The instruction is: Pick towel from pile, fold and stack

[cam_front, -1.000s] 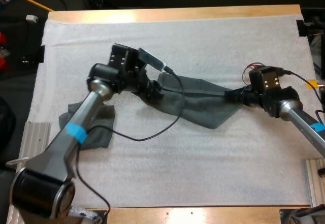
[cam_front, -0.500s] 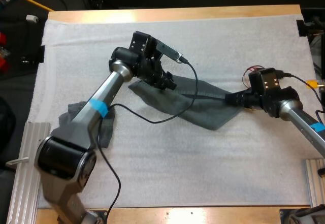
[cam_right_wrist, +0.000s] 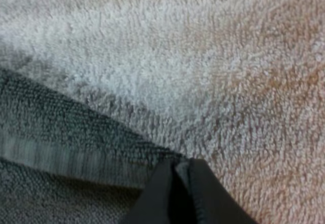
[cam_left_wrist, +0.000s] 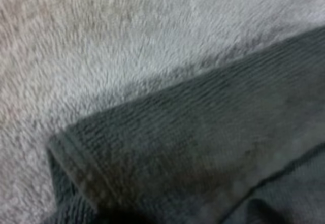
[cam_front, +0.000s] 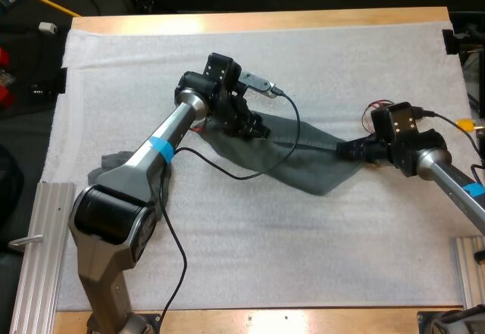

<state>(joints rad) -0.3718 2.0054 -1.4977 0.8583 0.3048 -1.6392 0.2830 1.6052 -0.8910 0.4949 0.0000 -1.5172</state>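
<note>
As the right hand (cam_front: 351, 149) pinches a corner of the towel (cam_front: 307, 160) on the mat (cam_front: 227, 243) and the left hand (cam_front: 258, 128), grip I cannot tell, meets its other end, spreading seems underway; next, lay it flat.

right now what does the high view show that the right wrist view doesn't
Only high: my left gripper on the stretched towel, and a crumpled towel at the white mat's edge. Only right wrist: the right gripper's jaws pinched on the towel's hemmed corner, seen close. Both: that towel lying on the mat.
</note>
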